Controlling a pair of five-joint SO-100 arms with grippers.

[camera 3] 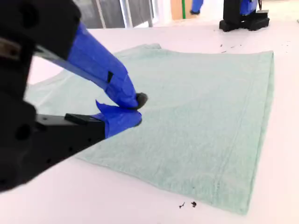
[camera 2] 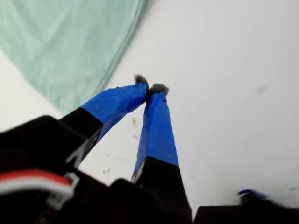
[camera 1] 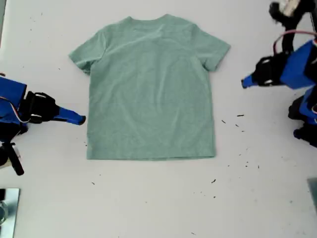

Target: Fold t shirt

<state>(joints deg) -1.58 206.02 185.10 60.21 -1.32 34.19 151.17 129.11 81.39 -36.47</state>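
You see t shirt [camera 1: 151, 94] flat on white table [camera 1: 158, 203], centre of exterior view, neck toward top edge, hem toward bottom. My first gripper [camera 1: 244, 82] at exterior view's right, clenched on nothing, tips meeting over bare table, clear of sleeve. My second gripper [camera 1: 81, 119] at exterior view's left, pinched closed, empty, just beside shirt's side edge
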